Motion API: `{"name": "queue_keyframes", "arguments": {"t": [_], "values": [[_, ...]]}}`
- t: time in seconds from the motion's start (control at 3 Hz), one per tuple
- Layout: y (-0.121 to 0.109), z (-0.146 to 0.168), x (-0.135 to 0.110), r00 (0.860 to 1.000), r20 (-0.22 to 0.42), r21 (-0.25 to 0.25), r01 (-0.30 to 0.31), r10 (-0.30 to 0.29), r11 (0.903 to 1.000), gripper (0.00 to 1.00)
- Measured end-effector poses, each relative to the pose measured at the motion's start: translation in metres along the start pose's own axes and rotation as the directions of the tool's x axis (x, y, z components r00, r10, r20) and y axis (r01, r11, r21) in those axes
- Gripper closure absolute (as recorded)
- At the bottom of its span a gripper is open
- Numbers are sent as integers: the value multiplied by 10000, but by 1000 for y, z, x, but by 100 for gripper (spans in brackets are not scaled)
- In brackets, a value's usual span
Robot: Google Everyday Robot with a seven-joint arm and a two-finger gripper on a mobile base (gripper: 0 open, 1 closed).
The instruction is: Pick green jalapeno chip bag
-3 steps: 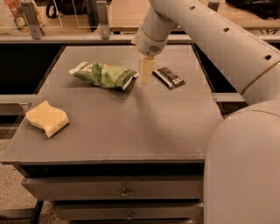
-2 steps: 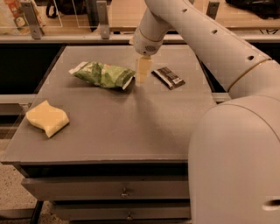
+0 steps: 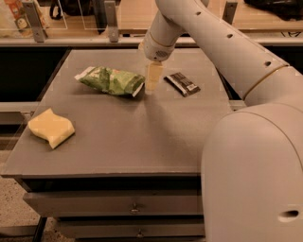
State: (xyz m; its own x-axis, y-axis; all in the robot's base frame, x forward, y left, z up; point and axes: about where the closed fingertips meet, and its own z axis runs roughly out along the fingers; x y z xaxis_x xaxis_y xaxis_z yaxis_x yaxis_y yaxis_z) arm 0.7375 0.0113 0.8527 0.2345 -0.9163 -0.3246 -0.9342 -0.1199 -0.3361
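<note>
Green chip bag [image 3: 111,80] lies on a grey table [image 3: 118,142], long axis running ten o'clock to four o'clock, while the robot's gripper [image 3: 154,78] hangs just beside its four o'clock end, so the bag sits at nine o'clock from it, and whether the gripper is open or closed cannot be told

From where I stand, no word, brand or number can be read anywhere. The green jalapeno chip bag [image 3: 111,81] carries light-green mottled print on its glossy face, but no letters come clear. The small dark wrapper [image 3: 182,83] to its right shows a few pale marks along its length, too small to make out. Far back at the left, beyond the table [image 3: 142,137], a package [image 3: 16,14] bears red and orange print that is unreadable. The gripper [image 3: 154,78] hangs pointing down just beside the bag's right end, between bag and wrapper, with no legible marking on it.
</note>
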Motion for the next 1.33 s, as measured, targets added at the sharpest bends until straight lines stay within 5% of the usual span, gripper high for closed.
{"name": "queue_keyframes", "arguments": {"t": [0.33,1.33], "values": [[0,3,-6,9999,132,-48,98,-98,9999,0],[14,19,-24,9976,482,-566,529,-502,9970,63]]}}
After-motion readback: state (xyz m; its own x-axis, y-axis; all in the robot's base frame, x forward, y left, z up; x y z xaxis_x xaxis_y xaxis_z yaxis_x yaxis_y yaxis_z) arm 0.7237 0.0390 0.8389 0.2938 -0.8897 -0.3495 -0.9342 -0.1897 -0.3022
